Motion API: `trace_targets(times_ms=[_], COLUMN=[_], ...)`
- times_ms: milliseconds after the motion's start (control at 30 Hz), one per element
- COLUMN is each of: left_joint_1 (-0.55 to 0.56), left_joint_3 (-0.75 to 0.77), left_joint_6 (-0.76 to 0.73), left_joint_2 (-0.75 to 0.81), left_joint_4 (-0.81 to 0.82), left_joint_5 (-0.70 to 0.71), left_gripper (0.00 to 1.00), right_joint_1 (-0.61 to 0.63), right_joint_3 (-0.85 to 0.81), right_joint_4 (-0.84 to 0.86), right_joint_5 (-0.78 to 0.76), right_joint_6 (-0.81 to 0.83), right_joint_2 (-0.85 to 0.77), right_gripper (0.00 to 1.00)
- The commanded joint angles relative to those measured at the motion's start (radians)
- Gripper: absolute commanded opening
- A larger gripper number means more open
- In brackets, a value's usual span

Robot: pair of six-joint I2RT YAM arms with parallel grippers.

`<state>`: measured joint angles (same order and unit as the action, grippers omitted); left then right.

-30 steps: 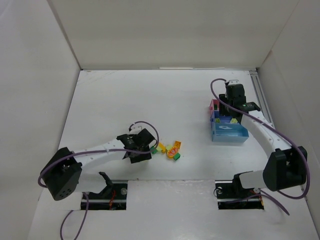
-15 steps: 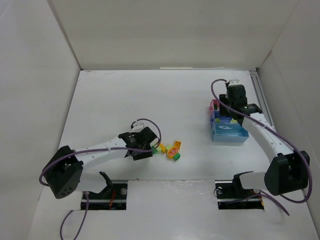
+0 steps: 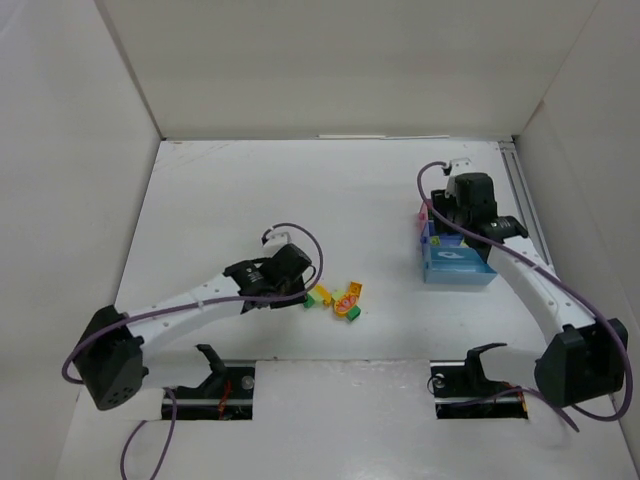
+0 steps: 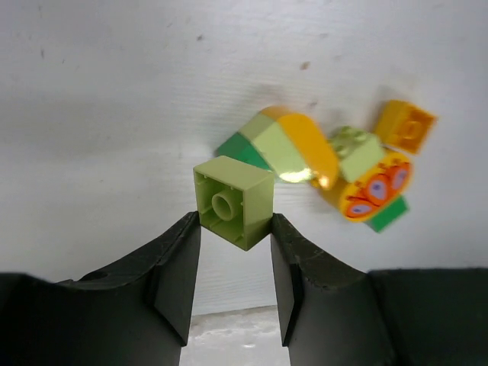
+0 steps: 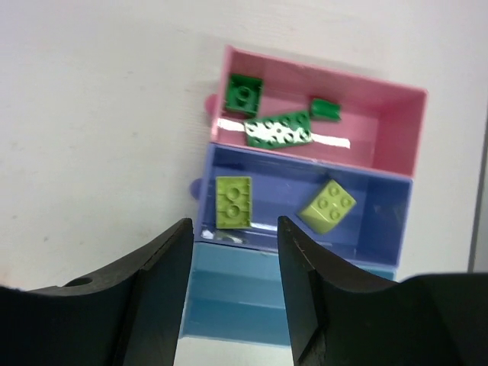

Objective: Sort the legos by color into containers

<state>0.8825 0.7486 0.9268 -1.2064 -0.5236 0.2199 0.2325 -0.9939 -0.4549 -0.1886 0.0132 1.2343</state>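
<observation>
My left gripper (image 4: 232, 229) is shut on a pale yellow-green lego (image 4: 234, 202), held at the fingertips with its hollow underside toward the camera. Just beyond it lies the pile of loose legos (image 3: 342, 298): a dark green one (image 4: 238, 146), a curved yellow-green and orange piece (image 4: 293, 145), an orange printed round piece (image 4: 370, 187) and an orange brick (image 4: 406, 126). My right gripper (image 5: 235, 229) is open and empty above the containers. The pink tray (image 5: 396, 130) holds three dark green legos. The dark blue tray (image 5: 381, 221) holds two yellow-green legos (image 5: 232, 202). The light blue tray (image 5: 244, 305) shows nothing inside.
The containers (image 3: 455, 265) stand in a row at the right, near the right wall. White walls enclose the table on the left, back and right. The arm bases sit at the near edge.
My left gripper has risen and shifted slightly away from the near edge, carrying the yellow-green lego. My right gripper has risen a little over the trays.
</observation>
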Motion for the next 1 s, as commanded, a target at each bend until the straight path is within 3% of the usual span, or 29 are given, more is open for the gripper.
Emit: trace_targets(times_ms=[0, 133, 233, 333, 567, 733, 967], left_joint_1=[0.004, -0.005, -0.059, -0.059, -0.068, -0.068, -0.068], left_joint_3=[0.067, 0.127, 0.14, 0.176, 0.308, 0.317, 0.307], left_joint_6=[-0.066, -0.157, -0.219, -0.229, -0.24, -0.227, -0.218], left_joint_2=[0.135, 0.27, 0.359, 0.37, 0.217, 0.188, 0.197], left_joint_4=[0.043, 0.158, 0.316, 0.428, 0.493, 0.537, 0.562], left_joint_5=[0.006, -0.031, -0.149, -0.23, -0.433, -0.493, -0.493], left_gripper=[0.25, 0.25, 0.26, 0.28, 0.28, 0.28, 0.28], right_joint_1=[0.025, 0.077, 0.12, 0.197, 0.439, 0.462, 0.462], right_joint_3=[0.027, 0.099, 0.153, 0.195, 0.114, 0.049, 0.072], right_joint_4=[0.136, 0.29, 0.386, 0.505, 0.619, 0.651, 0.726], right_joint_5=[0.204, 0.562, 0.754, 0.846, 0.729, 0.71, 0.71], right_joint_6=[0.092, 0.223, 0.3, 0.309, 0.36, 0.373, 0.364], right_joint_2=[-0.079, -0.183, -0.269, -0.314, -0.234, -0.151, -0.16], right_gripper=[0.54, 0.54, 0.57, 0.62, 0.69, 0.69, 0.69])
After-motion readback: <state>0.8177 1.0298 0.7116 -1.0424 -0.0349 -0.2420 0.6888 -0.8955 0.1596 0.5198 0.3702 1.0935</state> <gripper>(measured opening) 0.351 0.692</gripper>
